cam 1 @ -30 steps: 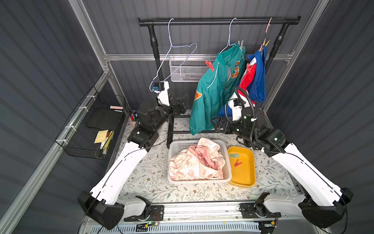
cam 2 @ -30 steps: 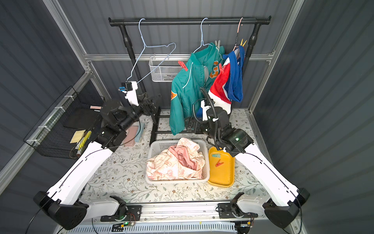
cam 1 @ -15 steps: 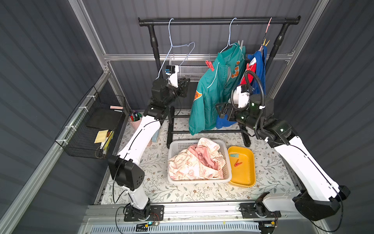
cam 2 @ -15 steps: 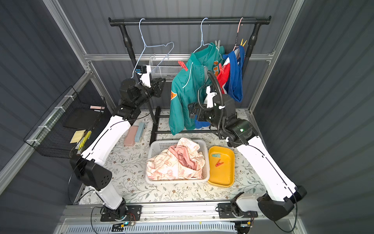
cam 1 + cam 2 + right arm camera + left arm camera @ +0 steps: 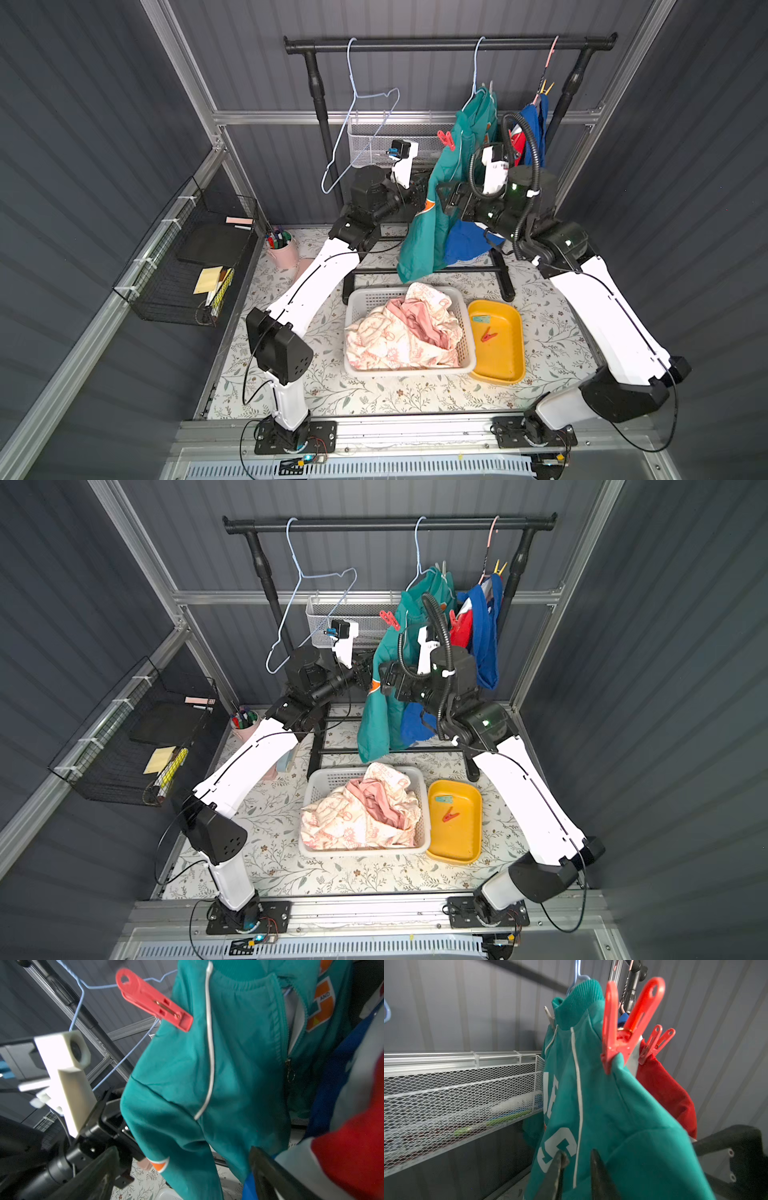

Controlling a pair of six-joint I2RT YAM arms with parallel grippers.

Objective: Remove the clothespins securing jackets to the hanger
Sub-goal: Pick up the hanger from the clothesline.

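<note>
The left gripper [image 5: 578,1154] is pinching the teal fabric jacket [image 5: 612,1115] — the right gripper [image 5: 184,1153] is gaping, empty. A tug is risking popping the red plastic clothespin [image 5: 609,1032] off.

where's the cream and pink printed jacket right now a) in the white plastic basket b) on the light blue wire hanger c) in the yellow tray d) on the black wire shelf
a, the cream and pink printed jacket lies crumpled inside the white plastic basket, not on any hanger
</note>
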